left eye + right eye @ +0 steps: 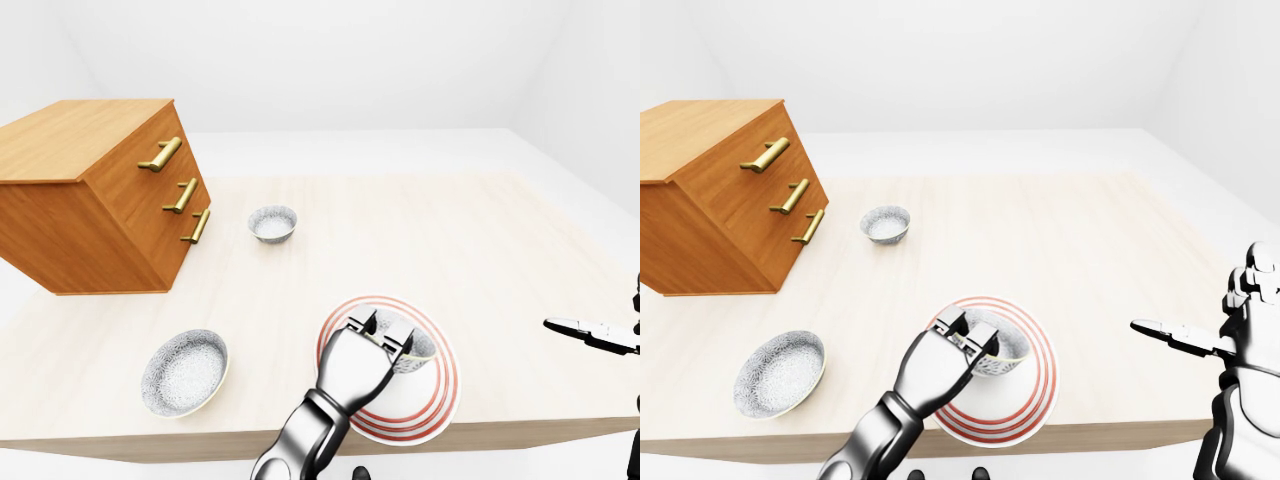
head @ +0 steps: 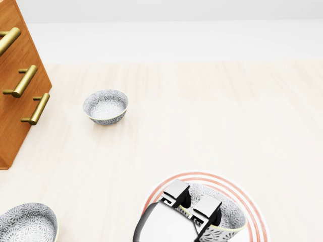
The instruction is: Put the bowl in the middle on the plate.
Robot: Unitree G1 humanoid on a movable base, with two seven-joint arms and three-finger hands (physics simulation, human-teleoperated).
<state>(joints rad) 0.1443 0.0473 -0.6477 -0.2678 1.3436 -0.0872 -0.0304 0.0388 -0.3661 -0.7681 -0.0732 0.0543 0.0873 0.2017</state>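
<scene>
A patterned grey bowl (image 2: 230,214) sits on the white plate with red rings (image 2: 254,214) near the bottom of the head view. My left hand (image 2: 195,202) comes up from the bottom edge and is shut on the bowl's left rim, with two fingers (image 1: 394,337) hooked over it. The hand hides the bowl's left half. In the right-eye view my right hand (image 1: 1185,338) hovers open off the table's right edge, well away from the plate (image 1: 1025,395).
A smaller patterned bowl (image 2: 105,106) stands at upper left beside a wooden chest of drawers (image 1: 92,192) with brass handles. A larger patterned bowl (image 1: 185,372) lies at lower left near the table's near edge (image 1: 150,440).
</scene>
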